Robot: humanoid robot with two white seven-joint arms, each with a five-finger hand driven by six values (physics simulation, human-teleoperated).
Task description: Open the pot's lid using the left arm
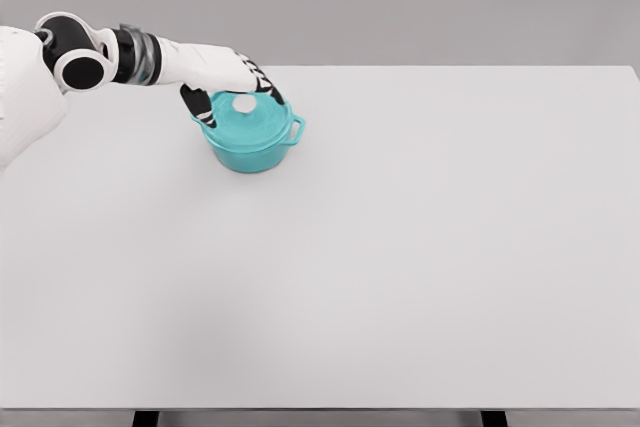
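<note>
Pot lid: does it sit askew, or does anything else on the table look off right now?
Nothing stands out. The lid sits level on the teal pot, which stands upright on the table; the left hand is over it.

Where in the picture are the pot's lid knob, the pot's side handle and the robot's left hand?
lid knob (244,104), head view, top of the white knob
side handle (297,128), head view, teal loop
left hand (232,82), head view, middle of hand

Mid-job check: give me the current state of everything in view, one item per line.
pot: upright on the table, teal, side handle facing right.
lid: still seated on the pot, knob free.
left hand: over the pot's far left rim, fingers spread, holding nothing.
table: white, carrying the pot.
</note>
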